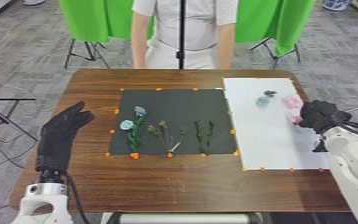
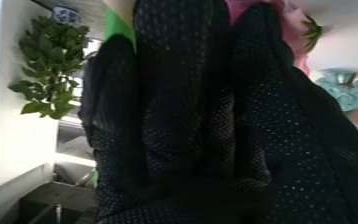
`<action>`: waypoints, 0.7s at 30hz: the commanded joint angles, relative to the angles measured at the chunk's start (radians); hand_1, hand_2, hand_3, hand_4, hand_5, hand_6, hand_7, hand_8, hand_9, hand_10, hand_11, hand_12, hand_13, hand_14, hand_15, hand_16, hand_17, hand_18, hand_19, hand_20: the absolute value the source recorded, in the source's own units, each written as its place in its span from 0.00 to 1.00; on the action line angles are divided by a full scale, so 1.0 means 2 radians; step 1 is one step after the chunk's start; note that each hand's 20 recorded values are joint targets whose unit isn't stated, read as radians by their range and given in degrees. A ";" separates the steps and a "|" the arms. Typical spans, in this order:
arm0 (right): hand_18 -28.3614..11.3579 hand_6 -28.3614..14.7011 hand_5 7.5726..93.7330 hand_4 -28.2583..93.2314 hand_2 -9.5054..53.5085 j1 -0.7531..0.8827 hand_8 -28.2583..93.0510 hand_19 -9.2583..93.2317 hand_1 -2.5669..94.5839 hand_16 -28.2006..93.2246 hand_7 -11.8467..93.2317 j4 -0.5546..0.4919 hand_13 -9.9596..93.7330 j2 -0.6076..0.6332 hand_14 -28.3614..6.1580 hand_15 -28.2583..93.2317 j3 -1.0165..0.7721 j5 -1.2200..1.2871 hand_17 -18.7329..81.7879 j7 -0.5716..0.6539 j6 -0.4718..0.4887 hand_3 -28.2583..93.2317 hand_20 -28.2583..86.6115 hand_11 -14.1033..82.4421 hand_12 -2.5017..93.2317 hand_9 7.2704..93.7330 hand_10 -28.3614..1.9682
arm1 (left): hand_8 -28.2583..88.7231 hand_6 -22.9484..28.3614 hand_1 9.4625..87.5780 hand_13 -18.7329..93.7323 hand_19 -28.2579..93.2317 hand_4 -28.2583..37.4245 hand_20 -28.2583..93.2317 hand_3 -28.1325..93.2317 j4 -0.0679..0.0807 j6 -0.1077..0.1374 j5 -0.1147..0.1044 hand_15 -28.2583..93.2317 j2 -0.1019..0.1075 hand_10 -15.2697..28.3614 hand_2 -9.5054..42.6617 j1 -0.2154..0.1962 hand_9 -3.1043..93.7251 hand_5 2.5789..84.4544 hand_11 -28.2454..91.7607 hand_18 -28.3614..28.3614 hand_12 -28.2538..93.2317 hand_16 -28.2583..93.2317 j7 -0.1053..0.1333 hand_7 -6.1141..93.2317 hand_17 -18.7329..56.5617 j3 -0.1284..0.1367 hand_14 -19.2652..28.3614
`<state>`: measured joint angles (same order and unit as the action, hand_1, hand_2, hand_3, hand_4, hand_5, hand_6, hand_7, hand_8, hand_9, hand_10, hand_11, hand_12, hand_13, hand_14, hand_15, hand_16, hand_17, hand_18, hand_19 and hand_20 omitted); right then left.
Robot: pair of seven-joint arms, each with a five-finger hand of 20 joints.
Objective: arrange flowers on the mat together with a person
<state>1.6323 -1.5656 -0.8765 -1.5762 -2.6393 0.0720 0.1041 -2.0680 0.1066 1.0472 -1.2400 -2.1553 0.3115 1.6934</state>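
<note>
The left hand (image 1: 60,134) has partly curled fingers, with blue flowers (image 1: 127,124) right of them on the dark mat (image 1: 168,111). Pink flowers (image 1: 292,101) sit just beside the right hand's (image 1: 321,117) fingers (curled closed).

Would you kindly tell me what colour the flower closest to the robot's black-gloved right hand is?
The flower is pink, showing best in the right wrist view.

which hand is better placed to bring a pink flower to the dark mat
Right, most likely: the right hand is close beside the pink flowers on the white sheet, while the left hand is across the dark mat.
</note>
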 commanded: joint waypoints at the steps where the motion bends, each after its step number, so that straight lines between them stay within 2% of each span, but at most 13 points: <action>1: 0.51 0.74 0.87 0.00 0.00 0.034 0.25 0.78 0.69 0.40 0.33 -0.103 1.00 0.039 0.75 0.53 -0.027 -0.005 0.87 0.031 0.023 0.69 0.56 0.28 0.30 1.00 0.72 | 0.19 0.52 0.20 0.50 0.31 0.15 0.38 0.76 0.001 -0.002 0.001 0.38 0.005 0.66 0.16 -0.004 0.52 0.54 0.42 0.73 0.36 0.27 -0.005 0.20 0.32 0.003 0.77; 5: 0.51 0.73 0.87 0.00 0.00 0.026 0.26 0.79 0.69 0.39 0.32 -0.168 1.00 0.067 0.76 0.54 -0.010 0.004 0.87 0.042 0.018 0.69 0.56 0.29 0.31 1.00 0.72 | 0.19 0.52 0.20 0.50 0.32 0.15 0.38 0.76 0.002 -0.003 0.002 0.38 0.009 0.66 0.16 -0.002 0.51 0.54 0.42 0.73 0.36 0.27 -0.006 0.20 0.32 0.005 0.77; 9: 0.52 0.73 0.87 0.00 0.00 -0.043 0.26 0.80 0.69 0.39 0.32 -0.201 1.00 0.078 0.77 0.55 0.068 0.021 0.87 0.040 -0.003 0.69 0.56 0.29 0.31 1.00 0.71 | 0.19 0.52 0.20 0.50 0.31 0.15 0.38 0.76 0.001 0.001 0.001 0.38 0.008 0.66 0.16 -0.005 0.52 0.54 0.42 0.73 0.36 0.27 -0.003 0.20 0.32 0.005 0.77; 12: 0.51 0.74 0.88 0.00 0.00 -0.124 0.27 0.81 0.68 0.40 0.32 -0.196 1.00 0.072 0.77 0.55 0.162 0.012 0.86 0.031 -0.030 0.70 0.56 0.28 0.32 1.00 0.72 | 0.19 0.52 0.20 0.50 0.31 0.15 0.38 0.76 -0.001 0.004 0.001 0.38 0.006 0.66 0.16 -0.010 0.52 0.54 0.42 0.73 0.36 0.27 0.000 0.20 0.32 0.006 0.77; 17: 0.51 0.75 0.88 0.00 0.00 -0.233 0.27 0.83 0.67 0.40 0.32 -0.167 1.00 0.032 0.78 0.55 0.296 0.015 0.85 0.002 -0.047 0.70 0.55 0.30 0.32 1.00 0.73 | 0.19 0.52 0.20 0.51 0.32 0.15 0.38 0.76 0.001 0.002 0.001 0.38 0.008 0.66 0.16 -0.005 0.52 0.54 0.42 0.73 0.36 0.27 -0.006 0.20 0.32 0.001 0.77; 18: 0.51 0.75 0.88 0.00 0.00 -0.245 0.27 0.83 0.67 0.40 0.32 -0.161 1.00 0.023 0.78 0.55 0.315 0.013 0.85 -0.005 -0.049 0.70 0.55 0.30 0.32 1.00 0.73 | 0.19 0.52 0.20 0.51 0.32 0.15 0.38 0.76 0.003 0.000 0.002 0.38 0.007 0.66 0.16 -0.001 0.52 0.54 0.42 0.73 0.36 0.27 -0.009 0.20 0.32 -0.002 0.77; 21: 0.51 0.75 0.88 0.00 0.00 -0.270 0.27 0.84 0.68 0.40 0.32 -0.146 1.00 0.003 0.79 0.55 0.368 0.001 0.85 -0.026 -0.056 0.70 0.54 0.30 0.32 1.00 0.73 | 0.19 0.52 0.20 0.51 0.32 0.15 0.38 0.77 0.002 -0.004 0.009 0.38 0.007 0.66 0.15 0.001 0.52 0.54 0.42 0.73 0.36 0.27 -0.009 0.20 0.33 -0.003 0.77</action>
<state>1.2888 -1.8871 -0.7441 -1.0854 -2.6008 0.1078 -0.0020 -2.0681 0.1069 1.0472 -1.2232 -2.1574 0.3092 1.6991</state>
